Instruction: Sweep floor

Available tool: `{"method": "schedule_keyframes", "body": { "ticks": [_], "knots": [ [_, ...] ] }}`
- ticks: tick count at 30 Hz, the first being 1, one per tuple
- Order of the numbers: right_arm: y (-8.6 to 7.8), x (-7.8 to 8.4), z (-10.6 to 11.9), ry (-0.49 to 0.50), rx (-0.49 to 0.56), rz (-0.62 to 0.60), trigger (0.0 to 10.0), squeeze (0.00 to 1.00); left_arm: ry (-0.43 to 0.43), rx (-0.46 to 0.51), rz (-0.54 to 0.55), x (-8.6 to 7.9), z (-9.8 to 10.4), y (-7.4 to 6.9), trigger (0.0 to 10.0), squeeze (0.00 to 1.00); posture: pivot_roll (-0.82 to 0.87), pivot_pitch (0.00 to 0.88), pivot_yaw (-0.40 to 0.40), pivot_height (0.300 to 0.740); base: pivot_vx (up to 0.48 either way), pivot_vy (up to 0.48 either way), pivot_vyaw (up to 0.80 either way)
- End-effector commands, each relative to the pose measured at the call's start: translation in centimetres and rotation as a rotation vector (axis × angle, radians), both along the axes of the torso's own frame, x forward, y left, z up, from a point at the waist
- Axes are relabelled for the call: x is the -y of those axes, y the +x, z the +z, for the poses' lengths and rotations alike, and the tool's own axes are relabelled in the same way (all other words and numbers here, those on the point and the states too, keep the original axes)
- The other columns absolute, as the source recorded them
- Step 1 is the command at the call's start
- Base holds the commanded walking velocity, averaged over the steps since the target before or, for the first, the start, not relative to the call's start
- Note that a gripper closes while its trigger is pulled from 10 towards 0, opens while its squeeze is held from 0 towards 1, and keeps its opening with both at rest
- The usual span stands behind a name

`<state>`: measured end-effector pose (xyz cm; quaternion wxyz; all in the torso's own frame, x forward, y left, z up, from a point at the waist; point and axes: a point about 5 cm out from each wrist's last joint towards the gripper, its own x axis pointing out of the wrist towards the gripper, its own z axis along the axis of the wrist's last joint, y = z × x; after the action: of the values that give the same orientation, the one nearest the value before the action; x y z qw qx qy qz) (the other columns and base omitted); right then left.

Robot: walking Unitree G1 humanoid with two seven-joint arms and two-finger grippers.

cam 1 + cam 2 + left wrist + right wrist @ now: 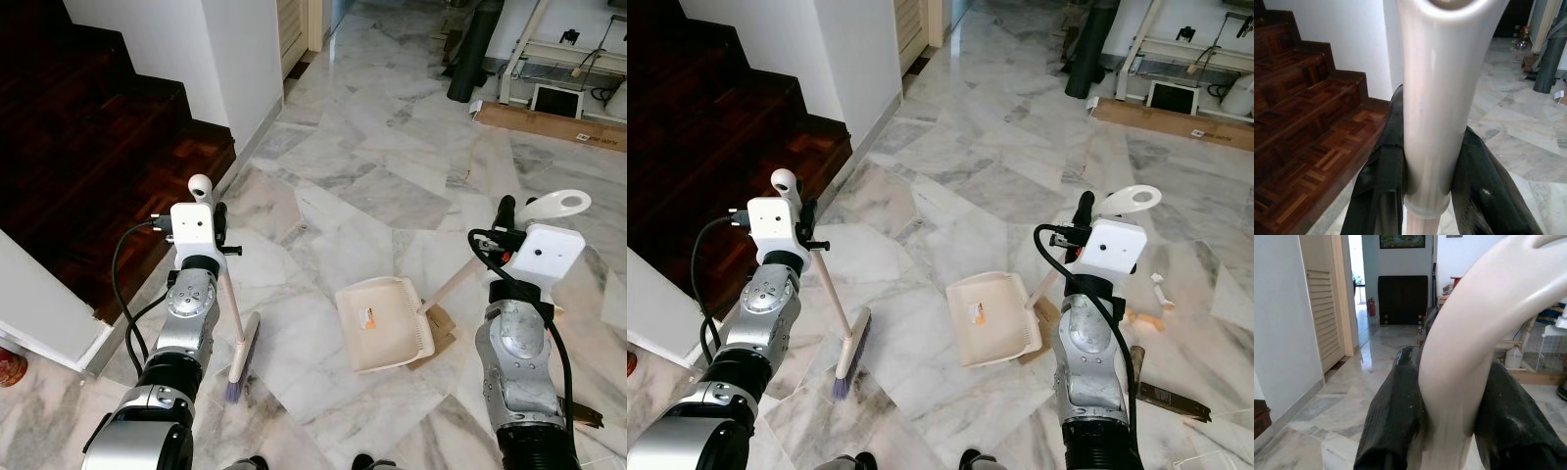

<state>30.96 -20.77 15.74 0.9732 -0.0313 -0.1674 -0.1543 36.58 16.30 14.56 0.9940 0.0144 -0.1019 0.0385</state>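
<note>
A cream broom (235, 315) stands tilted on the marble floor, its purple-tipped bristles (243, 367) touching the tiles. My left gripper (1425, 181) is shut on the broom's handle near its looped top (200, 185). A cream dustpan (384, 323) lies flat on the floor in the middle, over a scrap of brown cardboard (438, 338). Its long handle (453, 284) slants up to my right gripper (1447, 416), which is shut on the handle just below the looped end (558, 204).
Dark wooden stairs (88, 147) and a white wall (235, 69) stand on the left. Cardboard (554, 125), a dark tube (470, 54) and white furniture lie at the back right. Small scraps (1151, 304) litter the floor on the right.
</note>
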Motion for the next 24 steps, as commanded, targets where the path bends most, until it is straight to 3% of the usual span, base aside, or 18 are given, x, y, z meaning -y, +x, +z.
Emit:
{"method": "schedule_keyframes", "body": {
  "ticks": [1,12,24],
  "knots": [
    [0.0,-0.2,1.1,-0.005,0.046,0.011,10.0,0.00,0.006,0.074,0.002,0.0,1.5,0.2,10.0,0.00,-0.06,0.136,0.004,0.740,0.255,0.000,0.00],
    [0.7,-2.3,4.5,-0.112,0.144,0.111,10.0,0.00,0.000,0.086,0.008,-0.1,1.7,0.2,10.0,0.00,-0.07,0.139,0.000,0.740,0.283,0.000,0.00],
    [0.8,-2.7,4.6,-0.116,0.137,0.129,10.0,0.00,-0.002,0.090,0.009,-0.1,1.7,0.2,10.0,0.00,-0.07,0.139,-0.004,0.740,0.342,0.000,0.00]
  ]
}}
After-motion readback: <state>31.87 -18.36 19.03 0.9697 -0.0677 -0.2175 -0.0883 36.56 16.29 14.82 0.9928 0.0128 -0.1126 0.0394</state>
